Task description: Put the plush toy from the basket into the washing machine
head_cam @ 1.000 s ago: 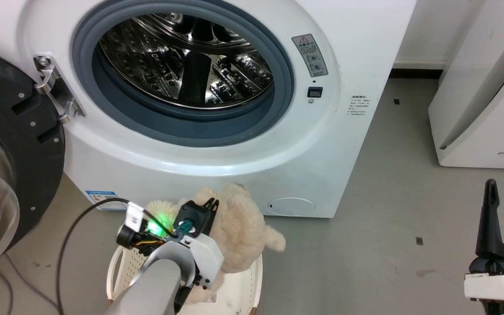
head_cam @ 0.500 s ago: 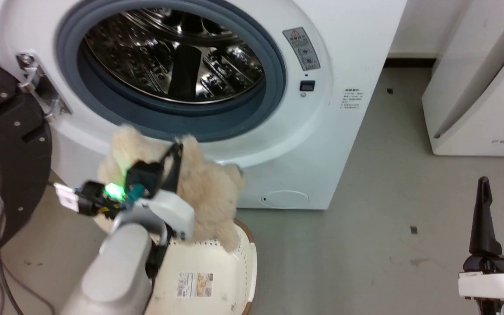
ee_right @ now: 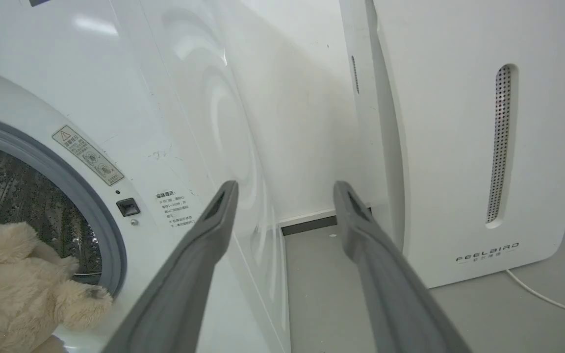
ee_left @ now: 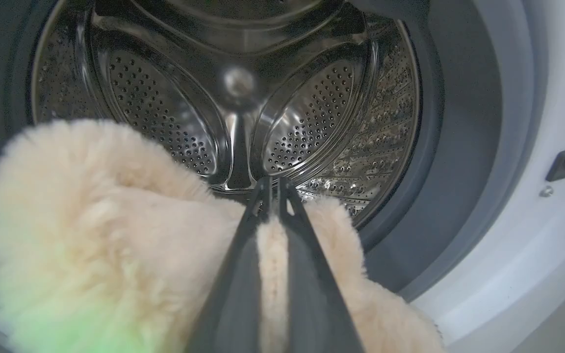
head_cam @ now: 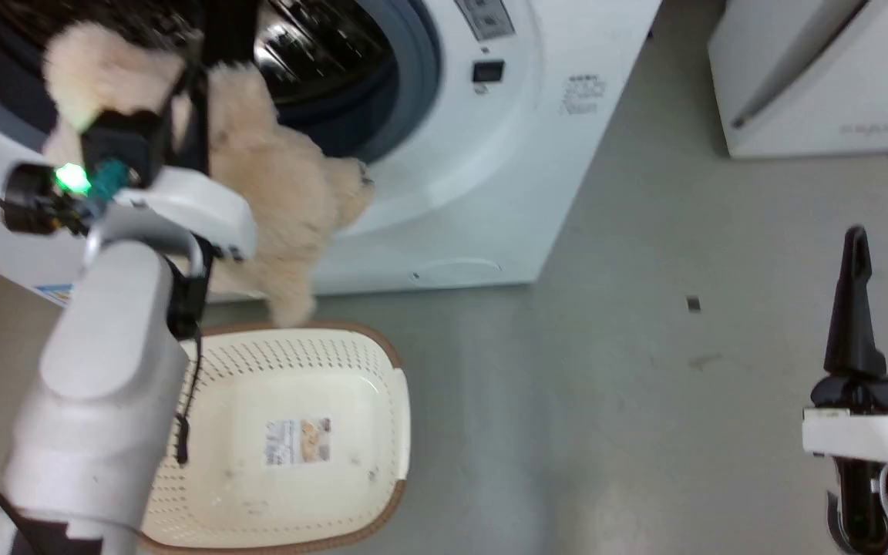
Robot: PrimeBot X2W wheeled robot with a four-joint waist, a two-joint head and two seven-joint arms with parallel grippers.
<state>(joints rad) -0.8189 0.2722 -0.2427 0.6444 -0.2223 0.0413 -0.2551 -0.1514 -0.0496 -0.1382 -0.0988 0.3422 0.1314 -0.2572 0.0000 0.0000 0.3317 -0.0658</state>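
The robot's left hand (ee_left: 272,189), clenched on a fold of the plush toy (head_cam: 274,177), holds the stuffed animal up at the open mouth of the washing machine (head_cam: 490,177), the steel drum (ee_left: 312,113) straight ahead of its fingers. A second ago the toy had barely risen from the basket (head_cam: 401,432). It now hangs clear, one leg dangling just above the far rim, and the basket holds nothing but the paper label on its floor. The right hand (head_cam: 887,239) waits well off to the side over the grey floor (head_cam: 606,385), fingers apart and empty. The pickup looks finished. What appears to remain is a push through the grey door seal and a release inside, where the trailing legs could snag on the seal's lower lip.
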